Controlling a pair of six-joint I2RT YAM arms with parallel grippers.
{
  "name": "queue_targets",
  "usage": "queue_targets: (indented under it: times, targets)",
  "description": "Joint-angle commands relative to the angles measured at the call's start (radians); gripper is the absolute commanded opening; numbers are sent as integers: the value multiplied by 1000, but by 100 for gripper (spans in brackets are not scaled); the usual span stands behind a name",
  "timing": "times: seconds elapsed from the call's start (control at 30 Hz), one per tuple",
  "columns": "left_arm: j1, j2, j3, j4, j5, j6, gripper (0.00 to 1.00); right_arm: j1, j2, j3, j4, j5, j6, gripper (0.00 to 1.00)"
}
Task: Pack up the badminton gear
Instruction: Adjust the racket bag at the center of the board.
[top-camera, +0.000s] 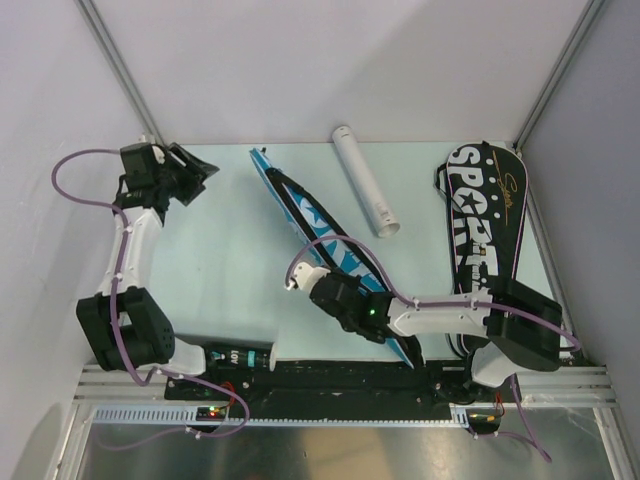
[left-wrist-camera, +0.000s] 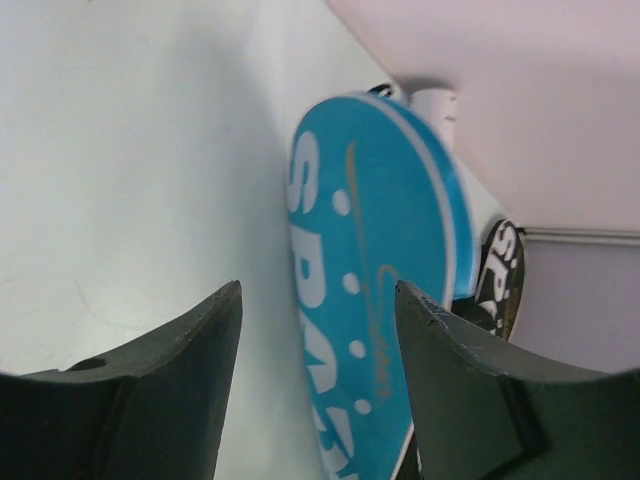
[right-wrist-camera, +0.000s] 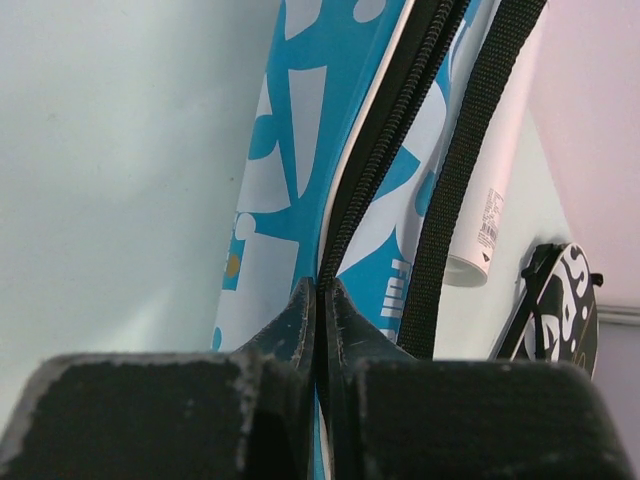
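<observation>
Two "SPORT" covers and two tubes on the desk

White "SPORT" lettering and a gold scrawl I can't read mark the black cover (top-camera: 485, 225), which lies along the desk's (top-camera: 230, 260) right edge. The blue cover (top-camera: 320, 235) shows white letters starting "SP" and slants from the far edge's middle toward the near edge. The right pincer (right-wrist-camera: 318, 300) is clamped tight on its zipper seam. Between the covers, near the far edge, lies the white tube (top-camera: 367, 185); its small label is too fine to read. The left pincer (top-camera: 200, 165) hangs at the far left corner, fingers apart and holding nothing, with bare desk between it and the blue cover.
</observation>
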Motion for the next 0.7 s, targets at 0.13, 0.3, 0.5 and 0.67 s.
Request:
queue_targets:
  times: [0.13,0.3,0.5,0.67]
  targets:
    - [-26,10,118,69,91,-77,66,50,-80,-57,78,16,-60,0]
    - [-75,59,107,80,97,-62,67,65,-89,-77,113,1,-95,0]
    - [-107,164,97,84,170,-42,67,65,-105,-99,162,-31,-118,0]
    - [-107,63,-8,79,18,20,69,50,-124,-100,179,-59,-105,0]
